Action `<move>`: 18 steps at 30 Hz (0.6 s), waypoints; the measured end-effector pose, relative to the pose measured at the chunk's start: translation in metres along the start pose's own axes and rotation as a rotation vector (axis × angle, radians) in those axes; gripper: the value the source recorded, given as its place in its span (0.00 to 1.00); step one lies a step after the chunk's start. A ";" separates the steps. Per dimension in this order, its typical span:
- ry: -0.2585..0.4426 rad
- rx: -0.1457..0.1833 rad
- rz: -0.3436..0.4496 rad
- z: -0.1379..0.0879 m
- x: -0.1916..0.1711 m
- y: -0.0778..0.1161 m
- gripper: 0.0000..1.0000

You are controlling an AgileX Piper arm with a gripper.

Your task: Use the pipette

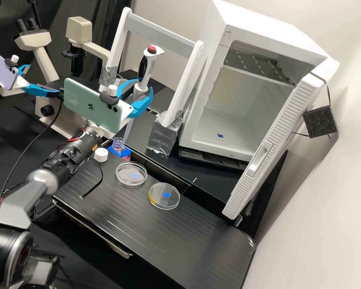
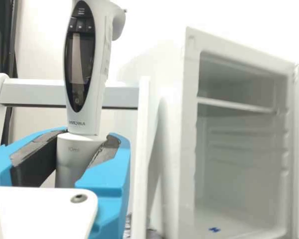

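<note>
Electronic pipette (image 1: 147,67) near upright, left of centre, pinched in my gripper (image 1: 143,86).
I grip below its handle, likely to aim the tip (image 1: 128,130) at the open bottle (image 1: 118,144).

Pale wall (image 1: 329,224) beside blk bench (image 1: 8,136); dark bkgd drape (image 1: 100,16), prob. cloth.

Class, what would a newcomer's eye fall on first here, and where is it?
Probably the big white cabinet, standing open beyond the bench. Next, the red-topped pipette, held roughly upright in the blue-fingered gripper. Then two clear, round dishes, side by side on the black grooved platform.
</note>
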 end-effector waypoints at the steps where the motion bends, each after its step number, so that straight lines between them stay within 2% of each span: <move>1: 0.004 -0.007 0.010 0.001 -0.003 0.004 0.00; 7: 0.012 -0.061 0.042 0.009 -0.017 0.020 0.00; 14: 0.001 -0.073 0.034 0.014 -0.024 0.018 0.00; 18: -0.015 -0.075 -0.006 0.018 -0.026 0.011 0.00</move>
